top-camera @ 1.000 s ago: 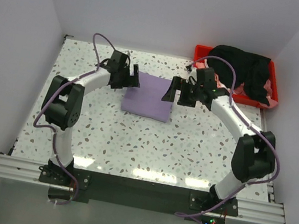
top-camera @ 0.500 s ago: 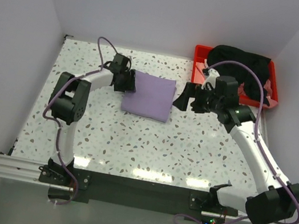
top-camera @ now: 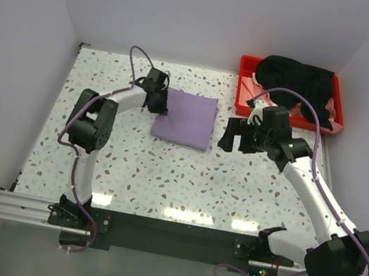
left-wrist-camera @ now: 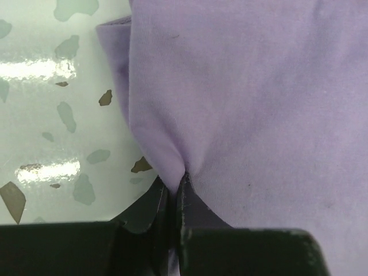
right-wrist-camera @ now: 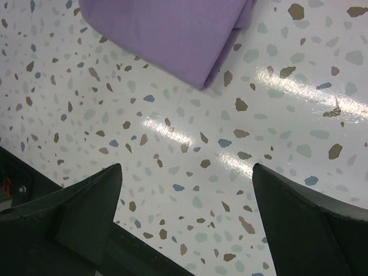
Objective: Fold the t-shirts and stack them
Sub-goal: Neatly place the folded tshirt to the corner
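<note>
A folded lavender t-shirt (top-camera: 186, 118) lies flat on the speckled table. My left gripper (top-camera: 162, 106) is at its left edge, shut on a pinch of the lavender cloth (left-wrist-camera: 172, 167), which bunches up between the black fingers. My right gripper (top-camera: 236, 134) hangs open to the right of the shirt, apart from it, with only tabletop between its fingers (right-wrist-camera: 92, 201); the shirt's corner (right-wrist-camera: 198, 75) shows at the top of the right wrist view. A black t-shirt (top-camera: 298, 81) is heaped in the red tray (top-camera: 249, 65), with a pale pink t-shirt (top-camera: 329, 106) showing under it.
The red tray stands at the table's back right corner, against the wall. White walls close in the table on the left, back and right. The speckled tabletop (top-camera: 184, 177) spreads out in front of the lavender shirt.
My left gripper has gone from open to shut on the lavender shirt's left edge. The right arm has swung right, away from the shirt, its gripper still open.
</note>
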Available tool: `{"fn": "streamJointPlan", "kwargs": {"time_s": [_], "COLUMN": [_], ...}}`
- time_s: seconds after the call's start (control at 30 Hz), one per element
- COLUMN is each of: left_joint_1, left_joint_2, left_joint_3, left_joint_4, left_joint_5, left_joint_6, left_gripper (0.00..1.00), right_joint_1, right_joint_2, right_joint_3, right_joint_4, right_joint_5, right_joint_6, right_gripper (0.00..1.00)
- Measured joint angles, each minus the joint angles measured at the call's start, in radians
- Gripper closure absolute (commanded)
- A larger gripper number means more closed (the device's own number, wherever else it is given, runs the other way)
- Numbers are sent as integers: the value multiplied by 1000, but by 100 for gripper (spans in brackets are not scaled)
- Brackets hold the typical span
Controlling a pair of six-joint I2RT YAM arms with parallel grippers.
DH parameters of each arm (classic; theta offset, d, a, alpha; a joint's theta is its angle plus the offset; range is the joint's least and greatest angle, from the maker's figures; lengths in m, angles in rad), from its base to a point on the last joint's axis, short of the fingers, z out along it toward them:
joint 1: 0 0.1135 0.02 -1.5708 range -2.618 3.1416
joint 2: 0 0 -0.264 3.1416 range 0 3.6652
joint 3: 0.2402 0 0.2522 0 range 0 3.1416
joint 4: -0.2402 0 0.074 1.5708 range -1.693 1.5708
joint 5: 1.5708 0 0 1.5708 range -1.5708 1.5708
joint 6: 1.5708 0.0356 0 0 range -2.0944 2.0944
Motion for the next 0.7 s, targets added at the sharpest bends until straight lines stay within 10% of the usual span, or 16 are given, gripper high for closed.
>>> {"fn": "streamJointPlan", "kwargs": {"time_s": [0.7], "left_joint_1": [210], "left_joint_2": [90], "left_joint_3": [171], "left_joint_4": [-101], "left_joint_5": [-352], "left_joint_6": [351], "left_gripper": [100], "right_joint_1": [-2], "right_joint_2": [-37], "right_joint_3": [-46], "right_joint_4": [47], "right_joint_5": [78], "right_joint_6": [-34], "right_gripper": [1]}}
